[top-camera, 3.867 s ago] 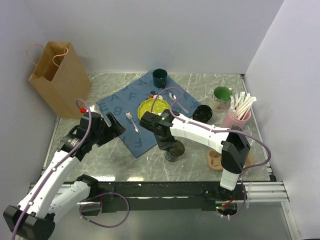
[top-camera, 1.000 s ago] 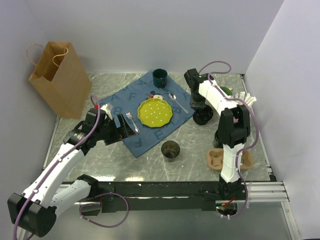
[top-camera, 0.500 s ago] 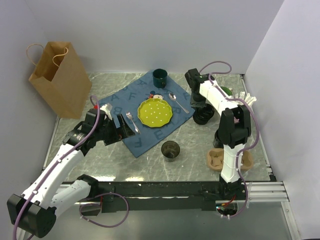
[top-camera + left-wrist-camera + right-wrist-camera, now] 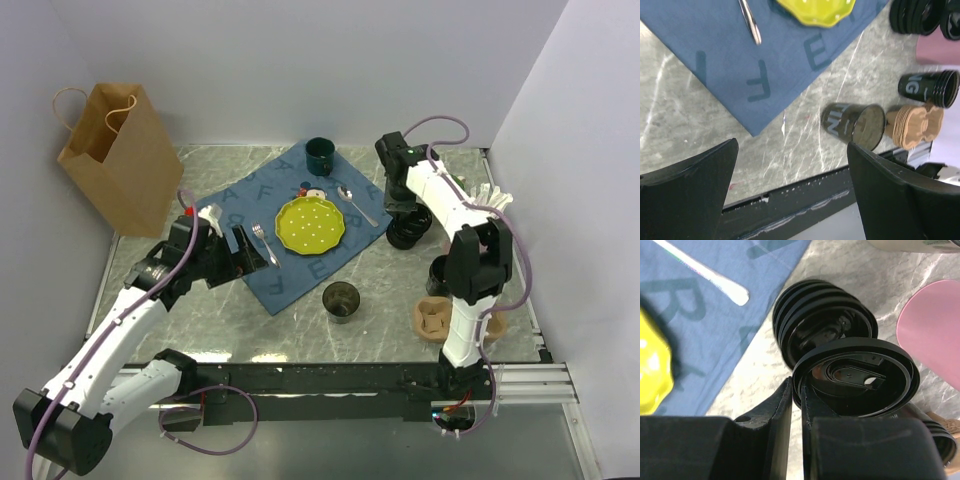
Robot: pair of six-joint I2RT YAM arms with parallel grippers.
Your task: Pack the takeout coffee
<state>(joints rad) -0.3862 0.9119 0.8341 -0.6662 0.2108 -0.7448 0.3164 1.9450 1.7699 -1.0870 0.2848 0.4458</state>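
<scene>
Overhead view of a marble table with two robot arms. The right gripper (image 4: 403, 215) is at the upper right of the frame, directly above a stack of black lids (image 4: 405, 236). Its wrist view shows the jaws pinched together on the rim of one black lid (image 4: 855, 376). The rest of the disc projects past the fingertips, just in front of the stack.

The open black cup (image 4: 341, 298) has no lid. It stands at the lower middle of the overhead frame, on bare marble just off the near corner of the blue placemat (image 4: 250, 200). From the right gripper it lies down and to the left – well apart. Its long axis looks vertical, mouth upward, so the lid probably has to travel that way and come down flat onto the rim.

The left gripper (image 4: 238, 250) hangs over the placemat to the left of that cup, jaws spread wide with nothing between them. It is about as near to the cup as the right one, and could steady it.

A second black cup (image 4: 440, 272) sits at the right, just above the pulp cup carrier (image 4: 432, 322) – whether it is lidded is unclear
</scene>
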